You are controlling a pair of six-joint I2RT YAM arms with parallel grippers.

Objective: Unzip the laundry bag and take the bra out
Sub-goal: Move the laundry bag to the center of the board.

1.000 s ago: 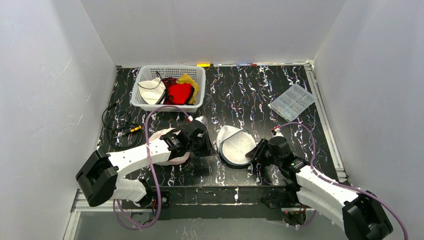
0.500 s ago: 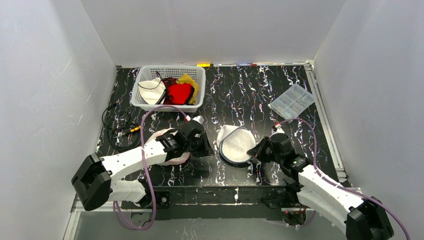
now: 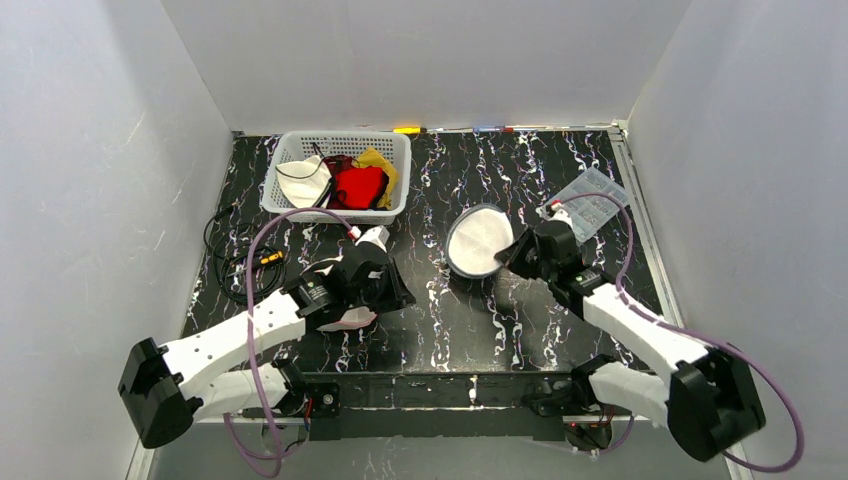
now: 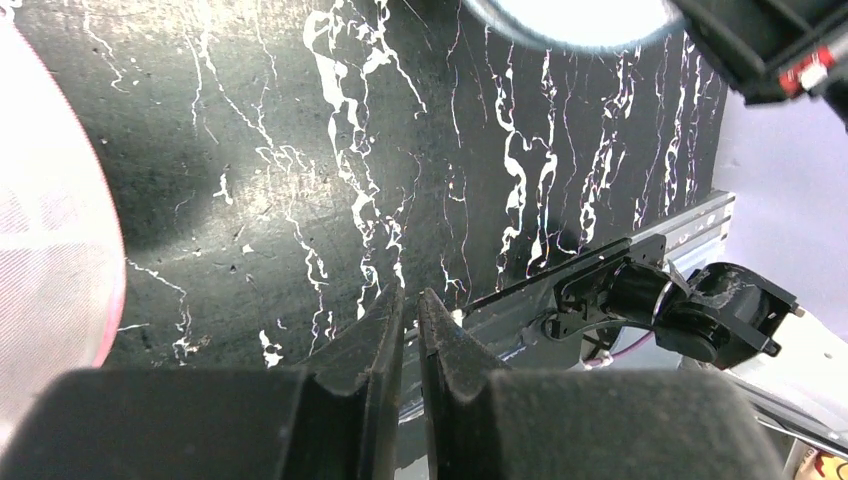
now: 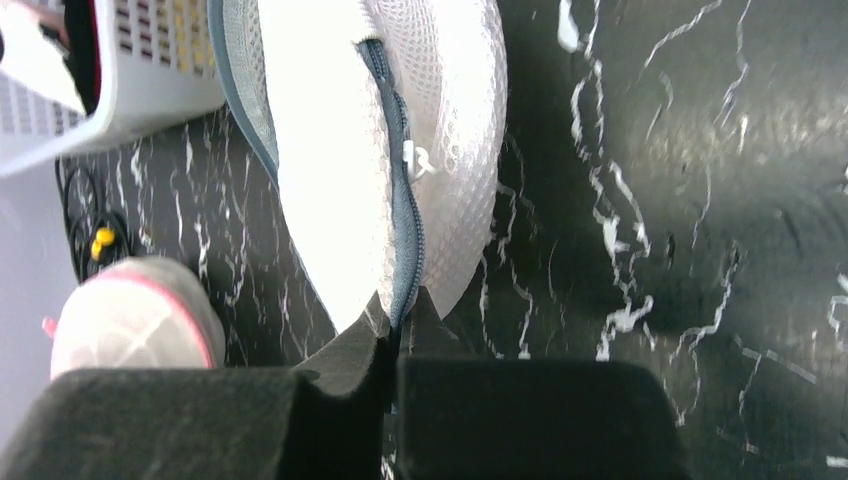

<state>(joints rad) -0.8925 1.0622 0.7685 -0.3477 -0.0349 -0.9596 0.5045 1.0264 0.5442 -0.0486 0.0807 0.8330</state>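
Your left gripper (image 4: 403, 325) has its fingers almost together, holding nothing, beside a pink-rimmed round mesh pouch (image 4: 50, 260). Further right, your right gripper (image 5: 398, 322) pinches the tilted white round mesh laundry bag (image 5: 330, 150) at its grey zipper (image 5: 405, 220). Only the right wrist view shows that zipper; the bag's inside is hidden.

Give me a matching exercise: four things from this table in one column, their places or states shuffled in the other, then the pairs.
1 laundry bag
2 basket
3 cable
4 clear box

A coiled at the left edge of the table
B far right of the table
C pinched by the right hand
D far left, holding clothes

Pairs: 1-C, 2-D, 3-A, 4-B
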